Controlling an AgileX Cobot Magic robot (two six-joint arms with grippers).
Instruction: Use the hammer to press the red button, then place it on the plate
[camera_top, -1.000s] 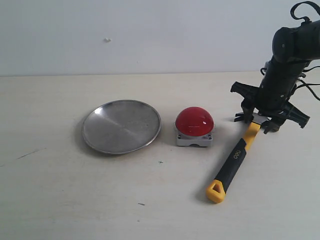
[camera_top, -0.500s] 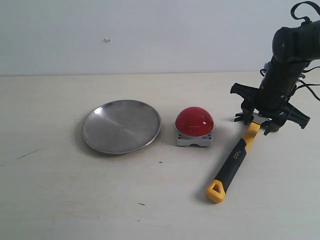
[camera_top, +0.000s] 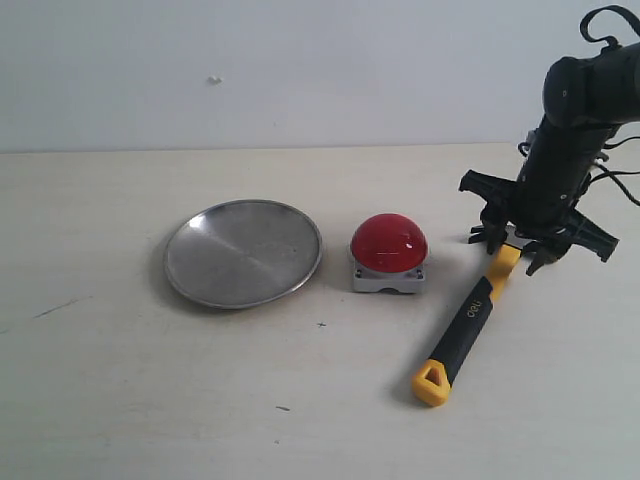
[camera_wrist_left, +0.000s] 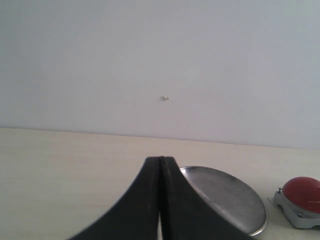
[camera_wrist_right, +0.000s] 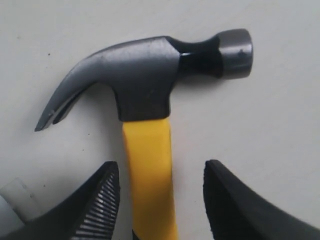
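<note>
The hammer (camera_top: 465, 325) lies flat on the table at the right, its yellow-and-black handle running down-left from under my right gripper (camera_top: 515, 250). In the right wrist view the dark steel head (camera_wrist_right: 150, 75) is ahead and the yellow neck (camera_wrist_right: 147, 180) passes between the open fingers (camera_wrist_right: 102, 200) without touching them. The right gripper (camera_wrist_right: 160, 172) straddles the neck just below the head. The red button (camera_top: 389, 243) sits on its grey base mid-table, and the silver plate (camera_top: 243, 252) lies to its left. My left gripper (camera_wrist_left: 161, 162) is shut and empty, out of the exterior view.
A pale wall rises behind the table. From the left wrist view the plate (camera_wrist_left: 235, 200) and the red button (camera_wrist_left: 302, 197) lie ahead of the shut fingers. Small dark marks dot the tabletop (camera_top: 320, 400).
The right arm has shifted very slightly, its wrist tilting a little over the hammer's neck. Hammer, button and plate have not moved.
</note>
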